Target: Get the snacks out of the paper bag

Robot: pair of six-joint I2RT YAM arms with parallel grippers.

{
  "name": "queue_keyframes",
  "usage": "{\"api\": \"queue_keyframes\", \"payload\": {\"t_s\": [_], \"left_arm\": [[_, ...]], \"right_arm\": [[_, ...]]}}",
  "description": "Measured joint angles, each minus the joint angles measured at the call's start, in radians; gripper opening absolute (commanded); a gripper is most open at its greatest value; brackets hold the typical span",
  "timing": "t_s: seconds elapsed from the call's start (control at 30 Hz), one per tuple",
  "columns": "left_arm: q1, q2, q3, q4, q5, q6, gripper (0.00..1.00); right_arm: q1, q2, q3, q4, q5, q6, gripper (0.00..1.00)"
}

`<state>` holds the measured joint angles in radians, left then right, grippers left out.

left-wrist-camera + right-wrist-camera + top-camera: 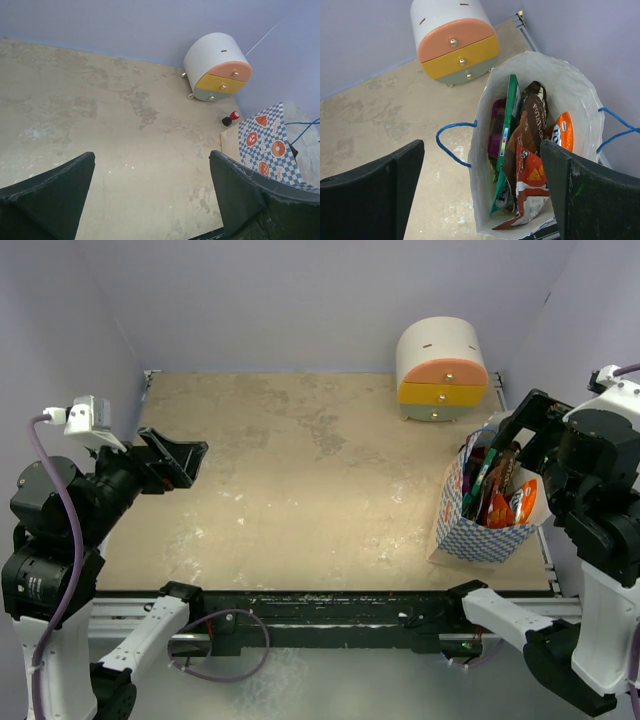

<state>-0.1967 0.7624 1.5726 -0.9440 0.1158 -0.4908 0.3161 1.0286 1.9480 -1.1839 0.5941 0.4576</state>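
Starting on the left side: the left gripper (178, 462) hangs over the table (300, 490) at roughly 9 o'clock in the top view. Its fingers are spread wide, it's carrying nothing, and it's well apart from everything else.

Moving right, the cream mini cabinet (442, 370) with the orange and yellow drawers sits back at about 1 o'clock.

The paper bag (480, 530) stands upright at around 4 o'clock, near the table's right edge, with its mouth gaping open. All the snacks are inside it. From the right wrist view I can make out a magenta packet (496, 131), a green packet (511, 112), a dark brown chip bag (532, 115), a red-and-white packet (530, 186) and an orange packet (564, 131). They're packed together on end. A blue string handle (451, 145) loops out at the bag's 9 o'clock side.

The right gripper (482, 145) sits right over the bag's mouth with its fingers wide apart and not gripping anything. I can't tell if it brushes the rim.
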Motion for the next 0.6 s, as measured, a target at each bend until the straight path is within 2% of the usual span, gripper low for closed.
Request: {"api": "queue_keyframes", "payload": {"t_s": [0.33,0.6], "left_arm": [[0.0,0.028,-0.007,0.007,0.038,-0.049,0.99],[0.0,0.029,-0.122,0.046,0.148,-0.165,0.99]], "right_arm": [[-0.009,0.024,0.053,-0.02,0.02,0.001,1.0],[-0.01,0.039,0.034,-0.016,-0.013,-0.004,1.0]]}}
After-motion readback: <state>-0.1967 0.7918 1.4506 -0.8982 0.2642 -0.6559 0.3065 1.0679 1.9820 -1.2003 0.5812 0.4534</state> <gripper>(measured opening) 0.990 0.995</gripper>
